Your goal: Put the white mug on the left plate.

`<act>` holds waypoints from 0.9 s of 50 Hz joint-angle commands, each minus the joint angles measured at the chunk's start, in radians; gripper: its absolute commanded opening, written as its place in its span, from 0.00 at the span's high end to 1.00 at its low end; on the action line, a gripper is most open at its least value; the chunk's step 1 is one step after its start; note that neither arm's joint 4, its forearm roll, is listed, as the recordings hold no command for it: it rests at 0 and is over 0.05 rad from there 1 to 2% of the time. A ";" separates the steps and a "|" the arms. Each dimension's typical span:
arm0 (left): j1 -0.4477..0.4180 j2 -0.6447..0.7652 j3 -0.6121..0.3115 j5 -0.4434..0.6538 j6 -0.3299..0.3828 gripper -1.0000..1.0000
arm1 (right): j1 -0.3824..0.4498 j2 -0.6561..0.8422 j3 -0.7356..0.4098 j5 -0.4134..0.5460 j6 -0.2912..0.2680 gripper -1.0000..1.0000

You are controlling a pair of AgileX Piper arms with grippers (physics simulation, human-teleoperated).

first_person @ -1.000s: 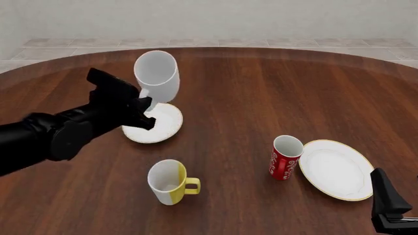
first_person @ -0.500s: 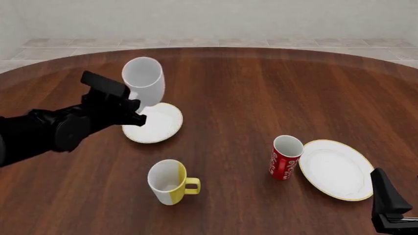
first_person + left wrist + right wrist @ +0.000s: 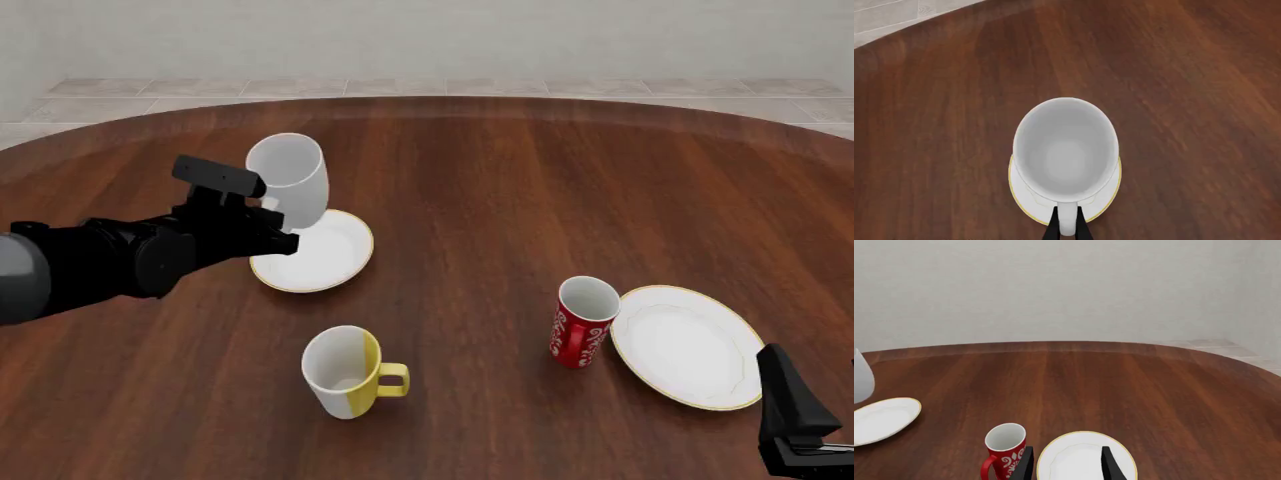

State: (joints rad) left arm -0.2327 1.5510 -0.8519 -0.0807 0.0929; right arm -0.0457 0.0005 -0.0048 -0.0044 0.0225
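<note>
Your left gripper [image 3: 274,222] has its jaws closed on the handle of the white mug [image 3: 291,180]; in the left wrist view the two dark fingertips [image 3: 1051,231] pinch the handle from either side. The white mug [image 3: 1065,148] hangs in the air, tilted with its mouth leaning toward the camera side, above the left edge of the left plate [image 3: 315,253]. From the wrist camera you look straight into the mug's open mouth, with the gold rim of the left plate [image 3: 1106,197] showing under and around its base; whether the base touches the plate cannot be told. Nearer the front edge of the table [image 3: 507,190] stands the white-and-yellow mug [image 3: 344,371], upright, handle pointing right, well apart from the plate. To the right, the red mug [image 3: 583,321] stands upright just beside the larger plate [image 3: 687,346], their edges very close or touching. Your right gripper [image 3: 1065,464] is low at the table's right front corner, jaws apart and empty, with the larger plate [image 3: 1084,456] framed between the fingers and the red mug [image 3: 1003,450] just outside one finger.
</note>
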 commanded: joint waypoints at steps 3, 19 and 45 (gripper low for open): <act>0.000 0.039 -0.027 0.002 -0.015 1.00 | 0.000 0.000 -0.001 0.000 0.000 0.00; -0.012 0.091 -0.028 -0.019 -0.016 1.00 | -0.001 0.000 0.004 -0.004 0.001 0.00; 0.013 0.141 -0.011 -0.046 -0.041 1.00 | -0.001 0.000 0.004 -0.001 -0.001 0.00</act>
State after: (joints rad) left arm -0.2259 1.6766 -0.8630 -0.1201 0.0593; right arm -0.0462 0.0006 -0.0014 -0.0061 0.0227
